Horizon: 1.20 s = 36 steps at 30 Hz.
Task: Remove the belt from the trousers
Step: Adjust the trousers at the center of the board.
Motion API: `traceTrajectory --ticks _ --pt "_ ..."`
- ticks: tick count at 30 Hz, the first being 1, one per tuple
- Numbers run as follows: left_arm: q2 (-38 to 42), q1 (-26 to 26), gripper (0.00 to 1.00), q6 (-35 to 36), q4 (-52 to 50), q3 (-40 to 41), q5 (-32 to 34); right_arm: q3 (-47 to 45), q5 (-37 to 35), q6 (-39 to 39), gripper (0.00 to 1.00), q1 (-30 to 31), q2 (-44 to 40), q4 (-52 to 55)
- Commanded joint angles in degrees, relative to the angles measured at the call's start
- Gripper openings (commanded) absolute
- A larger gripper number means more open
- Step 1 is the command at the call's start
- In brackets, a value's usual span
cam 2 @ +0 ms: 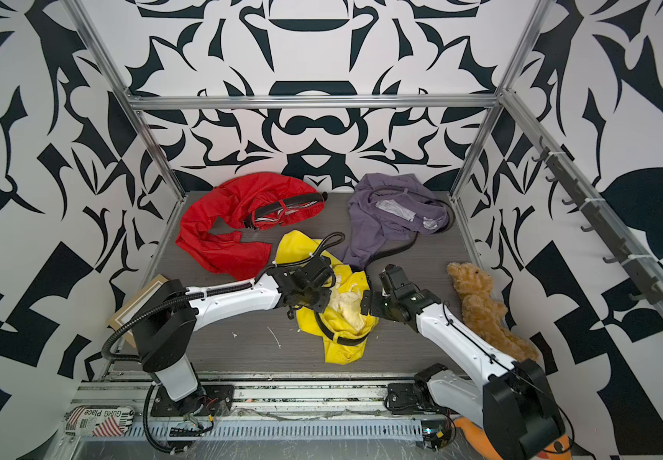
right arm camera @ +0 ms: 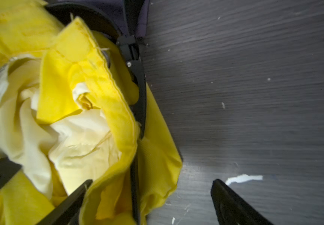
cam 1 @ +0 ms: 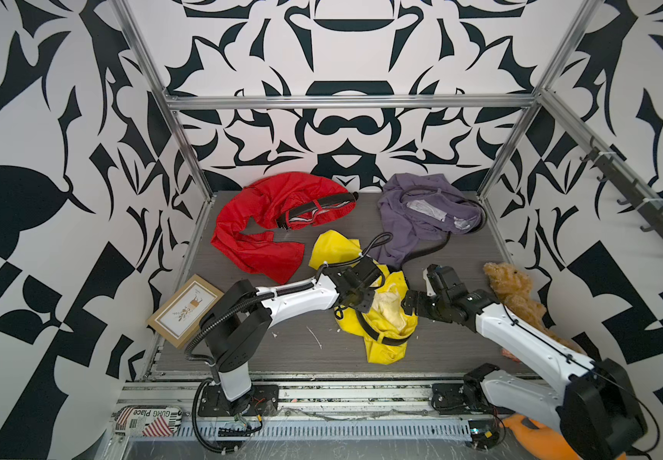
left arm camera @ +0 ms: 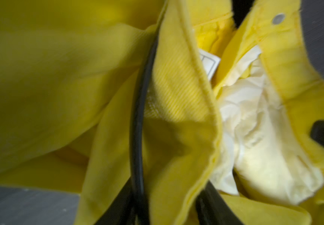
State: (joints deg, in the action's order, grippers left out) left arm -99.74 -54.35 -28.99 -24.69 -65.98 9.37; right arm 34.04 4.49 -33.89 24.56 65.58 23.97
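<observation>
A tin [cam 1: 148, 420] reads "GURG Place" beside the grey wood-grain desk [cam 1: 302, 350] – black-and-white walls [cam 1: 346, 139] – right fingers [right arm camera: 233, 206] wide open, empty, at the trousers [cam 1: 385, 346]; left fingers [left arm camera: 213, 206] – grip unclear.

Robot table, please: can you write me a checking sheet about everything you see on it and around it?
Surface: dark wood-grain table, few white scraps.
Job's things: yellow trousers, crumpled; black belt threaded round their waistband.
Clutter: red trousers and purple trousers, each belted; teddy bear; picture frame.
Grippers: left gripper at the yellow waistband, grip unclear; right gripper open, beside it.
Cables: black conduit along left arm; thin cable along right arm.
Surroundings: black-and-white patterned walls, metal frame, hook rack.
</observation>
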Motion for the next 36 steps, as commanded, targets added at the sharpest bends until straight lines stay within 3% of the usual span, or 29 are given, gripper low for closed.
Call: traceTrajectory --ticks 1,5,8,11,15,16,22,27,31,36 --pt "3.2 5.0 0.32 1.1 1.8 5.1 2.5 2.7 0.7 -1.1 0.95 1.9 4.8 -9.0" --pt "4.5 8.4 0.17 5.4 5.9 7.1 3.1 7.5 3.0 -0.7 0.92 4.0 13.8 -14.1" --pt "5.2 10.2 0.11 8.2 9.4 7.7 3.1 10.6 5.8 -1.2 0.84 5.1 20.6 -18.1" --pt "5.1 12.3 0.02 11.0 12.0 7.4 4.1 13.6 6.9 -1.8 0.58 5.4 26.2 -22.1" --pt "5.9 17.5 0.0 13.8 17.0 6.9 3.8 20.3 3.5 0.5 0.08 5.3 29.3 -23.1" --pt "6.3 19.0 0.0 14.1 18.3 6.3 3.4 22.9 1.7 2.4 0.0 5.0 29.0 -21.3" --pt "8.3 22.1 0.0 20.0 24.7 0.0 -2.6 37.9 -12.3 17.1 0.0 5.0 21.8 -8.4" --pt "8.6 22.2 0.0 23.4 30.1 -3.9 -3.3 41.4 -20.8 23.3 0.0 7.1 15.2 -0.7" --pt "4.3 24.1 0.0 24.4 26.9 -8.8 -7.6 36.8 -27.7 18.5 0.0 16.8 10.9 4.3" --pt "-1.8 24.6 0.0 22.5 19.1 -9.6 -11.7 33.5 -30.2 -0.4 0.0 28.2 14.3 11.8"
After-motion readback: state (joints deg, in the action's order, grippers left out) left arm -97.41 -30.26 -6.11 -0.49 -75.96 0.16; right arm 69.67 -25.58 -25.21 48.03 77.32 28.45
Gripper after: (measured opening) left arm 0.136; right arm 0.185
